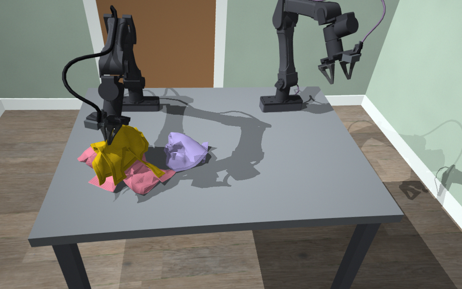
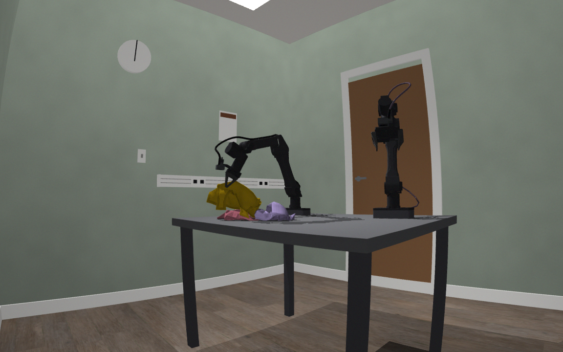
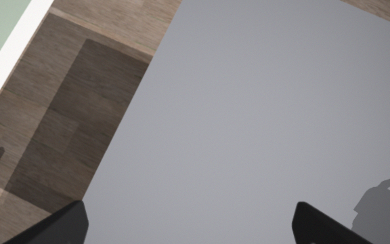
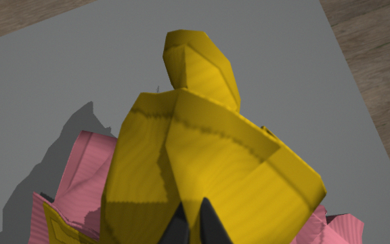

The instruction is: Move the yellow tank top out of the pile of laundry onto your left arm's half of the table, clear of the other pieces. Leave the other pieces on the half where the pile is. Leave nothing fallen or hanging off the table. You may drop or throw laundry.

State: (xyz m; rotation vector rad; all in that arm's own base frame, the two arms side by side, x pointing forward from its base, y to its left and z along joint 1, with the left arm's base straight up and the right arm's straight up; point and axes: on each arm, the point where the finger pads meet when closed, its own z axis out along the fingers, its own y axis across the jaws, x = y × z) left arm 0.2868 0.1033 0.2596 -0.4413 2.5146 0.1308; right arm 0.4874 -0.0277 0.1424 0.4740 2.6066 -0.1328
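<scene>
The yellow tank top hangs bunched from my right gripper, which is shut on it. Its upper part is raised over the pink piece; its lower end reaches down near the pink and lavender pieces. Whether it still touches them is unclear. The pink piece lies crumpled on the table, partly hidden beneath the yellow cloth. The lavender piece lies just beside it, towards the middle. My left gripper is open and empty, high near the table's far side edge.
The grey table carries both arm bases at its back edge. The left arm's base stands opposite the pile's side. The pink piece lies inside the side edge. Arm shadows cross the table's middle.
</scene>
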